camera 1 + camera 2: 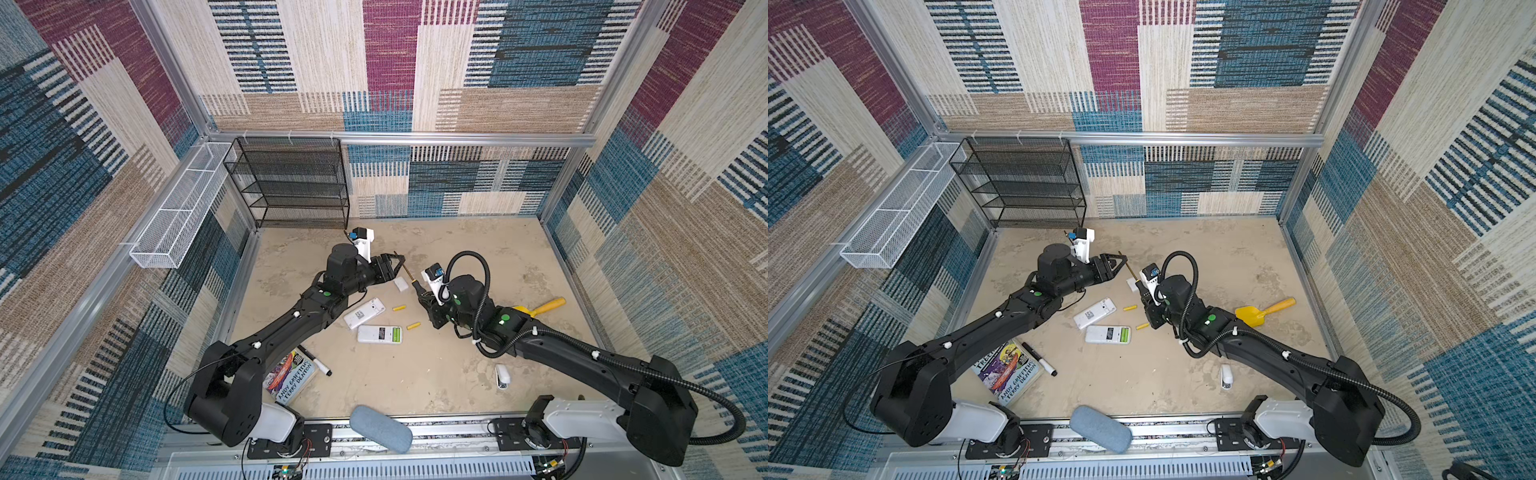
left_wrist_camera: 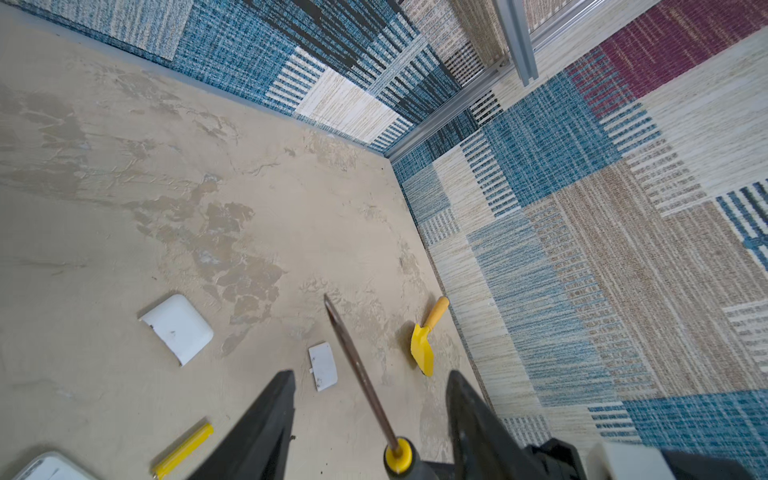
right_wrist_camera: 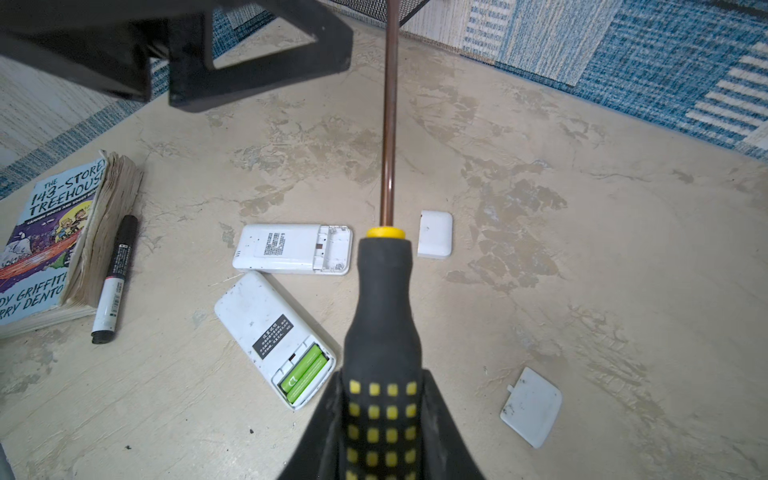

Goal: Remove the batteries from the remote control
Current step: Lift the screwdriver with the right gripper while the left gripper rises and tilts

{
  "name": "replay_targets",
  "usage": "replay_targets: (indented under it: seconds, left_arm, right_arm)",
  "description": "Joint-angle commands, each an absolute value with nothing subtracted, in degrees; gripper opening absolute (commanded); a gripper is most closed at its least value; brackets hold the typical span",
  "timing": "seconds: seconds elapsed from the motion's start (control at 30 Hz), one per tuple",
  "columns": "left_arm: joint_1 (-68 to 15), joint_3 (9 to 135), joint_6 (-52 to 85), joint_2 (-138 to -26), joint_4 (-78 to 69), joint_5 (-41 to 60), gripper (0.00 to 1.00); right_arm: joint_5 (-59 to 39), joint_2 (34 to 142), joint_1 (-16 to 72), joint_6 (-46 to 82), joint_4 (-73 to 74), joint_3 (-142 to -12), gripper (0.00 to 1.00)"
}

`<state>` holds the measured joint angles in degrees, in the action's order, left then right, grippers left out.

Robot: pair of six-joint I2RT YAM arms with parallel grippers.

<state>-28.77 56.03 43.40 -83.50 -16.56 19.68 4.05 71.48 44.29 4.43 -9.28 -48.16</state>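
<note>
Two white remotes lie face down at the table's middle. The nearer remote [image 1: 379, 334] [image 3: 257, 320] holds two green batteries [image 3: 305, 372] in its uncovered bay. The other remote [image 1: 364, 313] [image 3: 291, 248] shows an empty bay. Two yellow batteries [image 1: 399, 308] [image 1: 413, 326] lie loose beside them, and one battery [image 2: 183, 451] appears in the left wrist view. My right gripper [image 3: 382, 376] [image 1: 424, 299] is shut on a screwdriver's black-and-yellow handle [image 3: 384, 299]. My left gripper [image 2: 370, 376] [image 1: 399, 264] is open, its fingers either side of the screwdriver's shaft [image 2: 353, 361] without touching it.
Two white battery covers [image 3: 434, 233] [image 3: 531, 407] lie near the remotes. A book [image 1: 291, 376] and a marker [image 1: 316, 360] sit front left. A yellow shovel [image 1: 540, 309] lies right, a small white device [image 1: 502, 376] front right. A black mesh rack [image 1: 291, 183] stands at the back.
</note>
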Motion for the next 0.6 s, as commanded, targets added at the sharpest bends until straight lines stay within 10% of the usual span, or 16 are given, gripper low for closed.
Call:
replay_targets:
  seconds: [0.0,0.57]
  left_arm:
    - [-29.17,57.36,45.28,-84.87,-20.39,20.11,0.54]
    - [-29.88,56.34,47.74,-86.42,-22.05,20.74,0.00]
  right_arm:
    - [3.86,71.00,44.47,3.44,-6.44,-48.96,0.00]
    - [4.75,71.64,44.57,0.84,-4.56,-50.02,0.00]
